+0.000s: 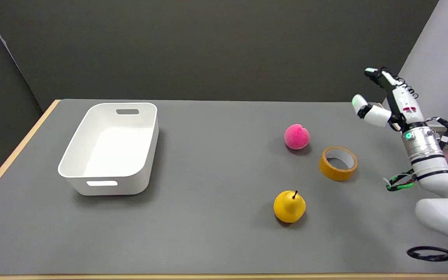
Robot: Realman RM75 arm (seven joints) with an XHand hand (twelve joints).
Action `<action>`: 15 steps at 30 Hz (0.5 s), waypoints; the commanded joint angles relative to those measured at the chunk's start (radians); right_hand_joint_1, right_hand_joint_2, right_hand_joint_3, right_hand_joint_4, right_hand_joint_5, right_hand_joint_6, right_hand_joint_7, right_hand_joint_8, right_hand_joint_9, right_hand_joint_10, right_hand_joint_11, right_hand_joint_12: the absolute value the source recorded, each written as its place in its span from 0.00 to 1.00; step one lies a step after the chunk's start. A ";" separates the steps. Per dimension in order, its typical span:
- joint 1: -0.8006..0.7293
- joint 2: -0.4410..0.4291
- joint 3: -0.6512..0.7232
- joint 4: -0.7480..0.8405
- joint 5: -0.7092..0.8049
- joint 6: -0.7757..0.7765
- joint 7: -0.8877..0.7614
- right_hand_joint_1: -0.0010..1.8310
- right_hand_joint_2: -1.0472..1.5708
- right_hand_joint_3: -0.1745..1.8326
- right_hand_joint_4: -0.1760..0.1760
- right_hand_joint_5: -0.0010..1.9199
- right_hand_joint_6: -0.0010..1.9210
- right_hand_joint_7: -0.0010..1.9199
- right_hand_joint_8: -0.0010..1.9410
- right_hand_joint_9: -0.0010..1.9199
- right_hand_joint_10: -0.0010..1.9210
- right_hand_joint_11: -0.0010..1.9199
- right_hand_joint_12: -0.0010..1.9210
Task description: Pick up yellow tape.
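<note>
From the head view, your right hand (383, 97) is up in the air at the far right of the picture, above the counter's (208, 217) right edge, with its fingers (371, 72) spread apart and nothing in them — it touches no object. The white arm behind it rises from the lower right corner, with green and black cables looped at its side.

The yellow tape (338, 163) lies on the gray counter, flat, so that its open core faces straight up. It sits below and to the left of your hand, well apart from it. A pink fuzzy ball (296, 136) rests just beside the tape, up and to its left, without touching it. A yellow pear (289, 206) with a dark stem stands nearer the front edge, down and left of the tape.

Far off on the left side of the counter sits a white bin (72, 167) with handle slots — its inside looks bare.
</note>
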 commanded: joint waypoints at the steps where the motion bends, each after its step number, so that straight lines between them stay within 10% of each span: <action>1: -0.386 -0.064 0.163 0.291 0.029 -0.117 -0.401 0.28 0.63 0.57 0.66 0.10 0.25 0.13 0.19 0.07 0.34 0.00 0.50; 15: -0.485 -0.173 0.110 0.233 0.061 -0.051 -0.646 0.31 0.63 0.58 0.59 0.10 0.24 0.13 0.20 0.07 0.35 0.00 0.50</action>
